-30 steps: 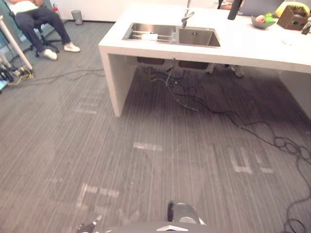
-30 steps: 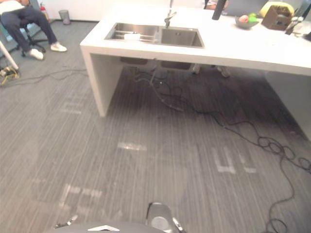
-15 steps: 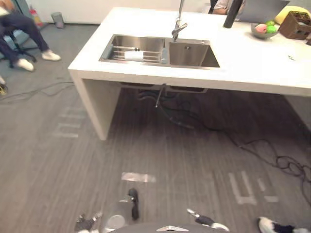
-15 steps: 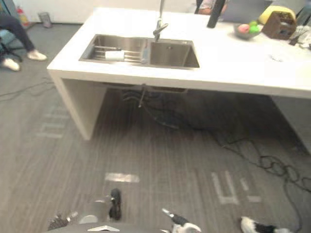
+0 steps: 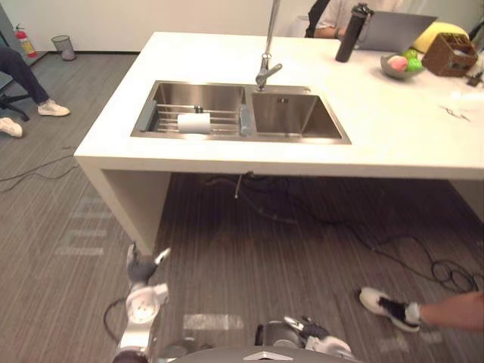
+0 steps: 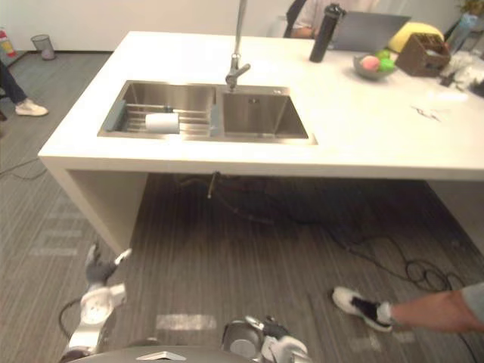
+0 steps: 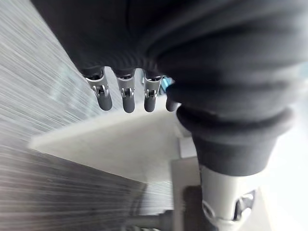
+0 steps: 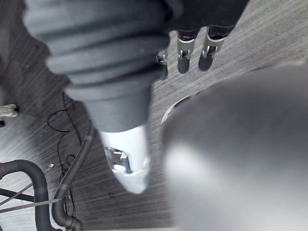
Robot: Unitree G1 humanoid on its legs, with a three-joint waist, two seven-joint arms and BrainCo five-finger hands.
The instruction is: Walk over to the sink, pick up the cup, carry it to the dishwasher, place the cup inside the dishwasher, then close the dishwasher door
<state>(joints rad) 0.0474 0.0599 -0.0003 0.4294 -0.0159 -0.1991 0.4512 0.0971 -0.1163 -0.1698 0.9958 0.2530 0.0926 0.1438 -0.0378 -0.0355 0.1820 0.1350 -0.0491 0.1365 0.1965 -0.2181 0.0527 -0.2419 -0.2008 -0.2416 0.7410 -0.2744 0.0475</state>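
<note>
White cup (image 5: 194,123): lying in steel sink (image 5: 287,121), 11 o'clock basin.
Left hand (image 5: 142,266): fingers released, 7 o'clock.
Right hand (image 5: 311,330): fingers released, 6 o'clock.

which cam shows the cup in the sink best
Left eye view: the cup lies on its side on the rack in the sink's left basin, unobstructed. The right eye view shows the same, farther left. Wrist views face the floor.

Open above the sink (image 5: 295,121); counter (image 5: 113,147) strip in front of sink bare. The faucet (image 5: 266,72) rises at sink's far rim, mid. A wire rack (image 5: 215,117) spans sink's left basin. Loose cables (image 5: 272,210) on floor under sink, person's shoe (image 5: 386,306) on floor front-right of sink.
</note>
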